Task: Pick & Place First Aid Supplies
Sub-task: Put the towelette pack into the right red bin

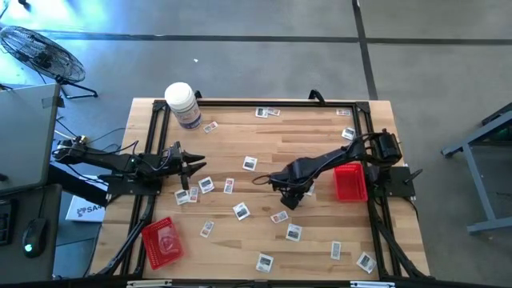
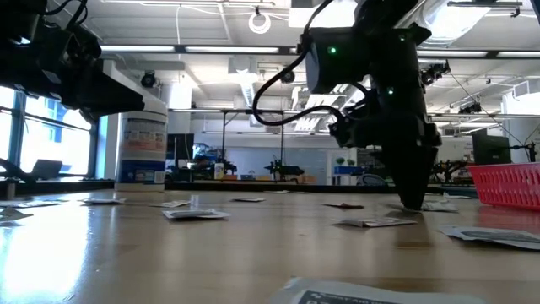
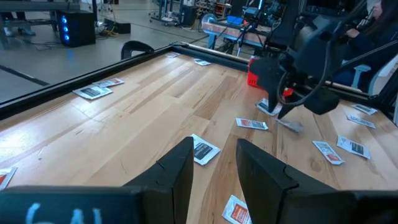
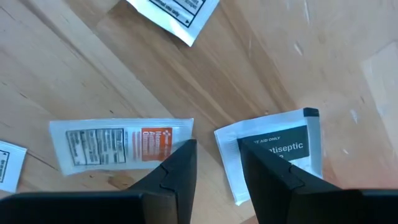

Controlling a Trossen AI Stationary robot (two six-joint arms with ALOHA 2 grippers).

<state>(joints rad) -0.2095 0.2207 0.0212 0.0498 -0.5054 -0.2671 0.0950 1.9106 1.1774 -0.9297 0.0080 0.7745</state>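
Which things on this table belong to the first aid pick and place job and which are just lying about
Job:
first aid packets scattered on the table
red trays
right gripper, open, low over an antiseptic packet
left gripper, open, waiting

Lying about:
white jar
fan

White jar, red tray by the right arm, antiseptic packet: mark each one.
white jar (image 1: 182,104): high view, on its lid.
red tray (image 1: 350,182): high view, on its mesh floor.
antiseptic packet (image 4: 280,149): right wrist view, on its dark printed label.
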